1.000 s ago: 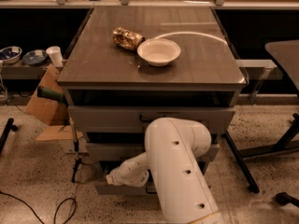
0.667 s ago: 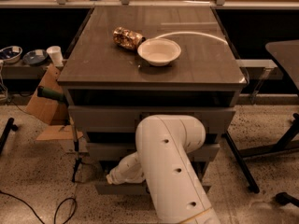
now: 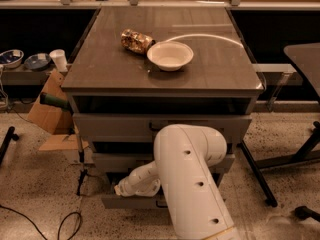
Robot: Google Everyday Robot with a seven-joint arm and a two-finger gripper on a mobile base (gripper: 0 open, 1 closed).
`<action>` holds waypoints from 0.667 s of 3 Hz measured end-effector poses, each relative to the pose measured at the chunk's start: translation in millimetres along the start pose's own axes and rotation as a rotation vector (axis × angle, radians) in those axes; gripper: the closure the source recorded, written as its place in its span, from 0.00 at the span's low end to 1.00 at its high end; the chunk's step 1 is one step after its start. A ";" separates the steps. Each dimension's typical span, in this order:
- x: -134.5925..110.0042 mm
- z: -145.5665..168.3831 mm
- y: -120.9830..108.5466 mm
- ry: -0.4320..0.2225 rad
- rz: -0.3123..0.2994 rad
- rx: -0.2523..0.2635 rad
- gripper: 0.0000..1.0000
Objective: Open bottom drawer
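The grey cabinet has three drawer fronts. The bottom drawer is the lowest slim grey front near the floor, and it stands a little forward of the fronts above it. Its small black handle peeks out beside my arm. My big white arm covers the right half of the drawers. My gripper is at the end of the white wrist, low on the left, just above the bottom drawer's front edge. Most of it is in plain view.
A white bowl and a crumpled snack bag sit on the cabinet top. Cardboard boxes and a cable lie on the floor to the left. A black table leg stands to the right.
My arm's white elbow swung slightly left and then back. The wrist stays low at the bottom drawer. The drawer front looks about the same.
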State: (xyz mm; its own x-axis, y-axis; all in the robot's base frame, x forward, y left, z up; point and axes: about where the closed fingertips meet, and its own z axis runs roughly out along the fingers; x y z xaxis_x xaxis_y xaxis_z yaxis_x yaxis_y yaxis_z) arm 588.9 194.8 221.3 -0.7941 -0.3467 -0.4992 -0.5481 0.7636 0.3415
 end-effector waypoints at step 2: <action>-6.7 -0.9 -2.4 -0.044 0.038 0.005 1.00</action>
State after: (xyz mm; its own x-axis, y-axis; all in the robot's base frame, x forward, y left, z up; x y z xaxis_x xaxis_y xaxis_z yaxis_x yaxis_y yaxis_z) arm 595.2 194.8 224.5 -0.8018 -0.2937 -0.5205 -0.5168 0.7781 0.3570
